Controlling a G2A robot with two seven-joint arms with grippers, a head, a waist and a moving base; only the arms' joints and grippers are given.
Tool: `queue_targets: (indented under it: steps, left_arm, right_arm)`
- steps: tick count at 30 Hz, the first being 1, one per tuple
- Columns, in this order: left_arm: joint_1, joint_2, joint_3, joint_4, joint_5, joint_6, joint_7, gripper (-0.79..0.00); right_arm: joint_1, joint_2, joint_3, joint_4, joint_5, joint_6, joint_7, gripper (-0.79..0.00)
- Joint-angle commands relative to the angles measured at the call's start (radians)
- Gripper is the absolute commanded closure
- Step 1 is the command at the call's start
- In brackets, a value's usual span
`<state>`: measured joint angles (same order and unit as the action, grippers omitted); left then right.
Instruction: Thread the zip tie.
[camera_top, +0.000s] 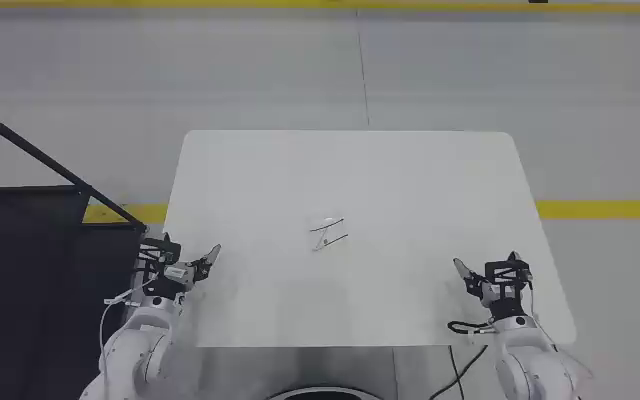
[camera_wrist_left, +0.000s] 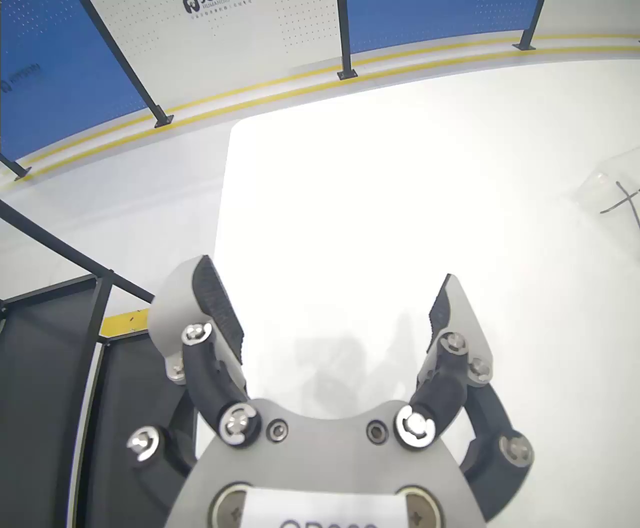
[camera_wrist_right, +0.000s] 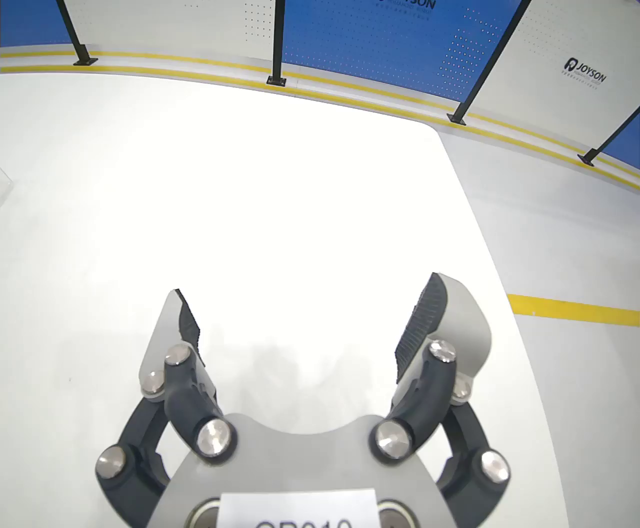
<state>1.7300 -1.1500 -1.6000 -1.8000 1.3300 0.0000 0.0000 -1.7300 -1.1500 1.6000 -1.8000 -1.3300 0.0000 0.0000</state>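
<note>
The left claw (camera_wrist_left: 325, 270) stands over the near left part of the white table (camera_top: 420, 180), close to its edge. Its two fingers are wide apart and nothing is between them. Just beside this claw, on its outer side, is a black panel with a frame (camera_top: 50, 260). The zip tie (camera_top: 327, 233) lies flat near the middle of the table, ahead of the left claw and to its inner side, well apart from it. It shows as thin dark strips that cross, on something clear that I cannot identify. The right claw (camera_wrist_right: 305, 283) stands over the near right part of the table. Its fingers are also spread apart and hold nothing. The zip tie is ahead of it and to its inner side, well apart.
</note>
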Motion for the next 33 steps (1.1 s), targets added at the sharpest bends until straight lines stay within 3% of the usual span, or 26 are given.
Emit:
queue_targets:
  steps: [1,16,20,25,28,30,33]
  left_arm:
    - [0.0,0.0,0.0,0.0,0.0,0.0,0.0,-0.784]
    - [-0.004,-0.003,0.008,-0.006,-0.025,-0.009,0.003,-0.785]
    - [-0.012,-0.001,-0.022,-0.008,-0.076,-0.079,0.002,-0.785]
    - [-0.013,0.003,-0.058,0.008,-0.175,-0.228,0.035,-0.785]
    - [-0.014,0.007,-0.087,0.018,-0.216,-0.296,0.038,-0.785]
    - [-0.011,0.008,-0.096,0.014,-0.231,-0.32,0.033,-0.785]
    - [0.017,0.009,-0.106,-0.012,-0.195,-0.325,0.058,-0.785]
  right_arm:
    - [0.0,0.0,0.0,0.0,0.0,0.0,0.0,-0.784]
    - [0.003,0.0,-0.004,-0.004,-0.015,-0.013,-0.005,-0.785]
    - [0.017,0.014,0.008,-0.004,-0.01,-0.274,-0.054,-0.785]
    - [0.069,0.028,0.028,-0.021,0.059,-0.51,0.025,-0.785]
    - [0.127,0.031,0.003,-0.024,0.135,-0.588,0.127,-0.785]
    - [0.175,0.03,-0.039,0.008,0.265,-0.672,0.207,-0.785]
    - [0.285,0.028,-0.103,0.089,0.468,-0.699,0.387,-0.785]
